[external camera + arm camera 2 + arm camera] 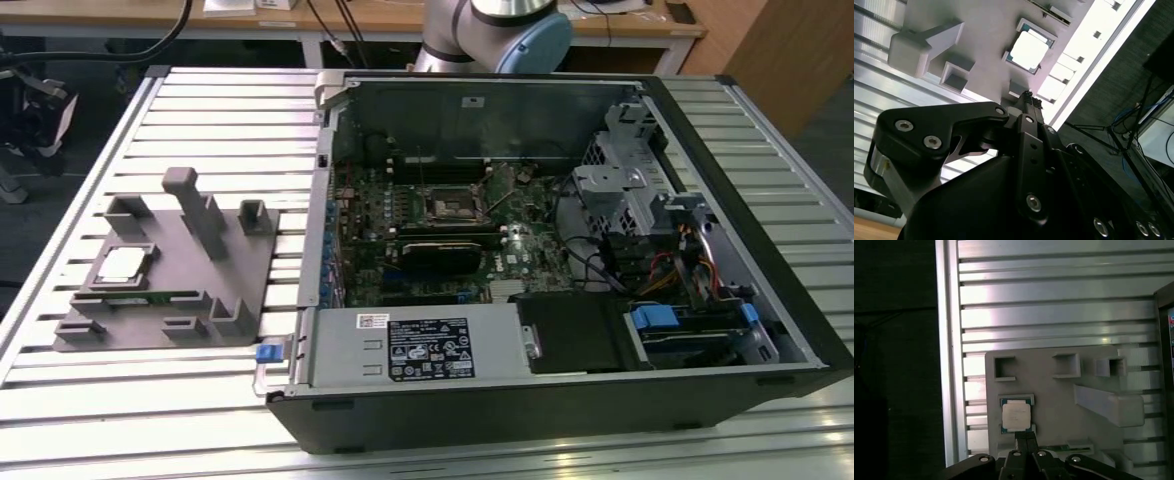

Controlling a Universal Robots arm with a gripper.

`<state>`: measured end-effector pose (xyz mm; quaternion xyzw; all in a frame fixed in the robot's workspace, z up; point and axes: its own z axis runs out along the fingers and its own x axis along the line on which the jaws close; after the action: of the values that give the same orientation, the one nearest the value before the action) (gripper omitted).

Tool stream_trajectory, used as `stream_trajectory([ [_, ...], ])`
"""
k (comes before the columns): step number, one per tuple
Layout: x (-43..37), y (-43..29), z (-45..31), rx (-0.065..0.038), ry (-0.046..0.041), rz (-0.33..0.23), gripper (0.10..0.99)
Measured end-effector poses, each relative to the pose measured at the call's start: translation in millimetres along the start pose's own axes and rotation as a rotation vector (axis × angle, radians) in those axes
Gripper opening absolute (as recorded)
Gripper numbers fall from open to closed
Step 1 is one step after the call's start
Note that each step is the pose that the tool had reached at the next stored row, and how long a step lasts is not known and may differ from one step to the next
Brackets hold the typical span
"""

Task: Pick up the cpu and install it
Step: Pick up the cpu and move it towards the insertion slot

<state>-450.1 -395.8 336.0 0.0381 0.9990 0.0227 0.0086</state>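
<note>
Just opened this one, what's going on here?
The robot arm's gripper hovers over the grey tray, its tip close to the cpu, which lies flat in its recess. The fingers look shut and hold nothing, so the chip is not yet picked up. On the slatted table, the open computer case sits to the exterior view's right of the tray.
</note>
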Motion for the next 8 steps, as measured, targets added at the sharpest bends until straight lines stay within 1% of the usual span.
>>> stream_trajectory([
  [8,0.1,-0.3,5.6,0.0,0.0,0.0,0.106],
])
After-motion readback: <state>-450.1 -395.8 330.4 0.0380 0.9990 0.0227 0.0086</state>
